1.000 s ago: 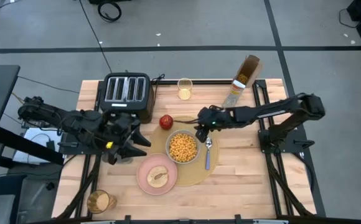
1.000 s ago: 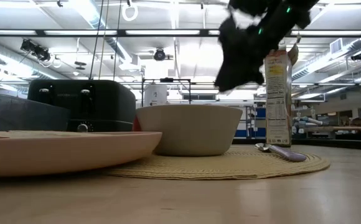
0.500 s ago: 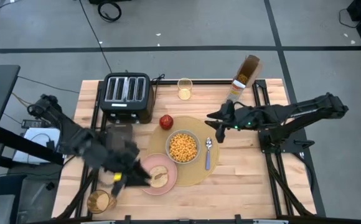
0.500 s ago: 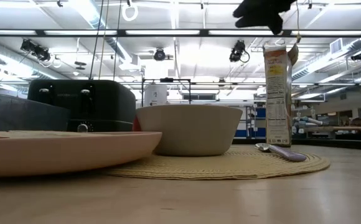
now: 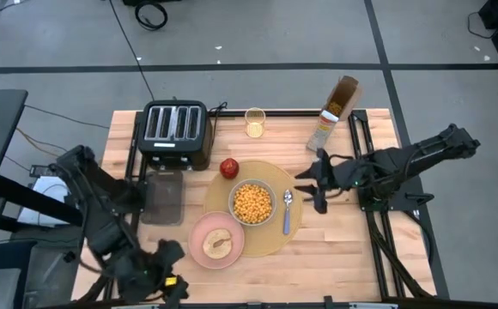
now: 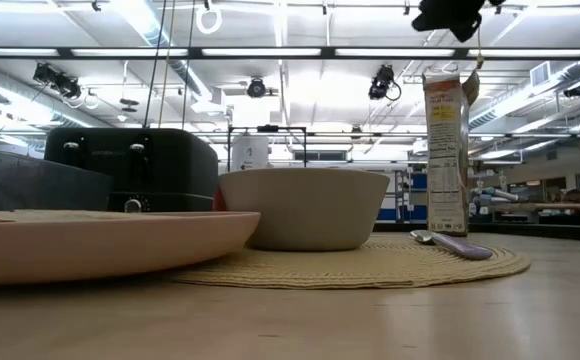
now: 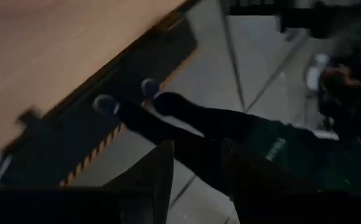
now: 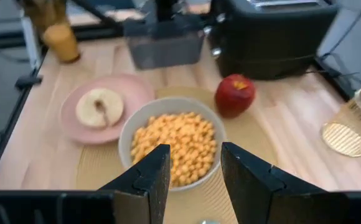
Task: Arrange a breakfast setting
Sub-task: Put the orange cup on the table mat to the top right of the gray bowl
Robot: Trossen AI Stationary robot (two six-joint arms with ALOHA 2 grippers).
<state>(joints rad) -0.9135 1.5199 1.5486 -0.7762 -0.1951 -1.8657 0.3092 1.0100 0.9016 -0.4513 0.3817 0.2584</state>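
Observation:
A round tan placemat (image 5: 264,242) lies mid-table. On it stand a white bowl (image 5: 252,203) of yellow cereal and a metal spoon (image 5: 287,211); a pink plate (image 5: 216,240) with a bread slice overlaps its near left edge. A red apple (image 5: 229,167) sits at its far left edge. An amber glass (image 8: 59,38) stands by the near left corner, hidden under my left arm in the high view. My left gripper (image 5: 172,278) is open over that corner, its fingers (image 7: 162,168) pointing past the table edge. My right gripper (image 5: 313,185) hangs open, right of the spoon.
A black toaster (image 5: 176,133) and a clear glass (image 5: 255,122) stand along the far edge, a cereal box (image 5: 335,112) at the far right. A dark clear tub (image 5: 165,196) sits left of the placemat. A person's legs (image 7: 187,121) show beyond the near edge.
My left gripper has swung from beside the toaster toward the table's near left corner, rolling as it went, and the tub now shows where it was. My right gripper has drawn back from over the bowl toward the right edge and risen.

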